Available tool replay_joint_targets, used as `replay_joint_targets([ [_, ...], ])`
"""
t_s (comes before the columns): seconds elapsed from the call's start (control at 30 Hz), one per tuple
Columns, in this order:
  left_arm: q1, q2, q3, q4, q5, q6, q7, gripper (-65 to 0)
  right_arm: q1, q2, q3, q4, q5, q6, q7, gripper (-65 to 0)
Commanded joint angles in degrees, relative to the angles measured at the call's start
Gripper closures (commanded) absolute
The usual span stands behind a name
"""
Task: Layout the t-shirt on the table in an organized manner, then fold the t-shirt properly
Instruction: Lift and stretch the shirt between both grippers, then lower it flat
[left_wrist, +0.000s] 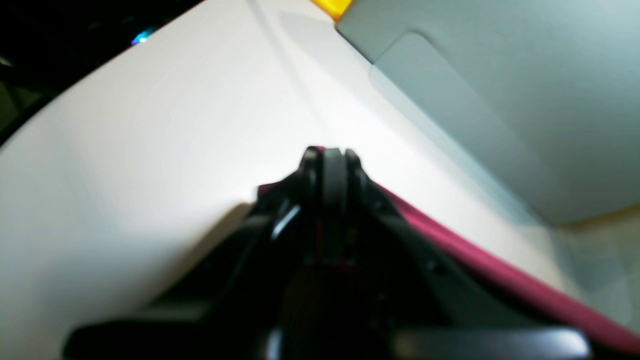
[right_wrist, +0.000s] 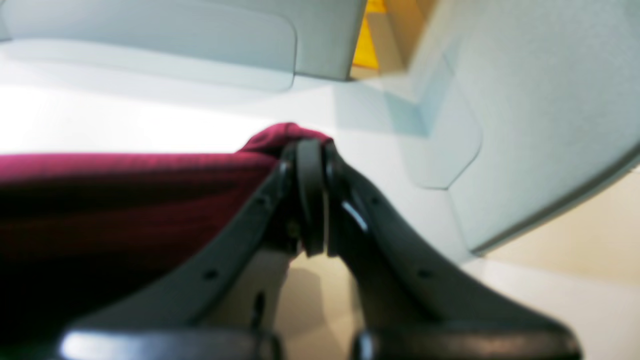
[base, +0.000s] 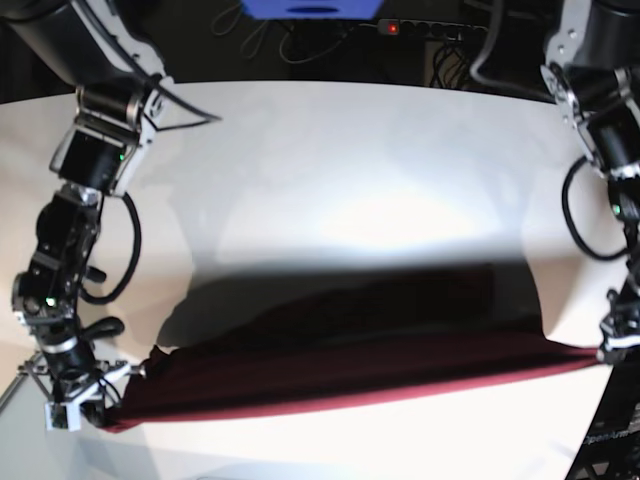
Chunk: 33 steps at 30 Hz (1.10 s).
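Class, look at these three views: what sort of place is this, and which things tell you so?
Probably a robotics lab: two robot arms work a maroon t-shirt over a big white table, with a power strip and loose cables behind.

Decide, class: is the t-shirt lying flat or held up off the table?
Held up: the t-shirt hangs stretched between both arms, each with jaws shut on an end, its shadow on the table.

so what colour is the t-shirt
Plain dark maroon-red t-shirt, no pattern; the base view shows it best.
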Motion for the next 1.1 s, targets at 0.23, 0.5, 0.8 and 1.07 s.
replay_joint_targets([
  [0.23,6.64,-0.45,-3.84,15.94,-0.81,-0.53,-1.25,-0.3,-0.38,0.42,0.44,6.53,0.70,-0.54,1.75,0.0],
  [0.5,-1.01,-0.54,-4.71,11.10,-0.29,-0.36,-1.25,-0.3,4.54,-0.11,0.17,2.57,0.79,-0.54,1.66,0.0],
  [0.8,-15.69,1.22,-4.63,-13.25,-0.20,-0.36,-1.69,-0.3,14.65,-0.11,0.08,-18.00,0.44,-0.54,5.79,0.0],
  [1.07,-20.87,1.49,-0.06,-29.34,-0.20,-0.44,-13.20,-0.4,21.42,1.30,0.08,-33.21,0.26,-0.72,12.48,0.0],
])
